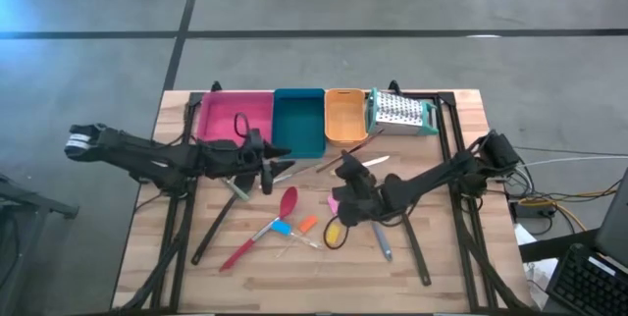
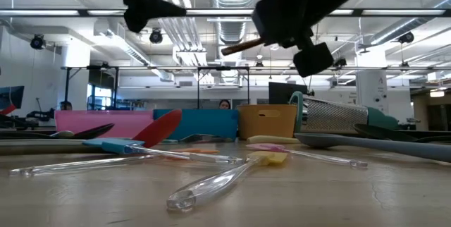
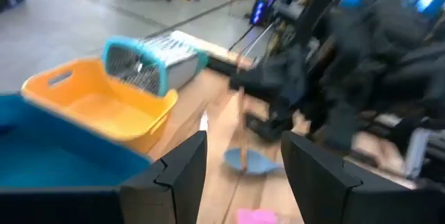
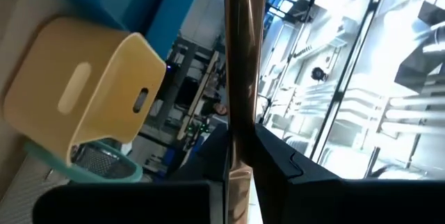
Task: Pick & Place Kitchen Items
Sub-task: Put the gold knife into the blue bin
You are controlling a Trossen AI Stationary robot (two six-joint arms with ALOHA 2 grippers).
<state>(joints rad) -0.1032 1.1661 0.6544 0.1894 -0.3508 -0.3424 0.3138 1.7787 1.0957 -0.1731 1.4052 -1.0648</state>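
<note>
Early yet, judging by trays: most long utensils lie loose on wooden table. Right pincer clamps thin copper-handled utensil aloft beside teal tray. Left pincer gapes empty.

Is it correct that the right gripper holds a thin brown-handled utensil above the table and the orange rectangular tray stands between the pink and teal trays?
Only the tray order is wrong. In the high view the teal tray stands between the pink tray and the orange rectangular tray. The right gripper does hold the thin brown-handled utensil.
</note>
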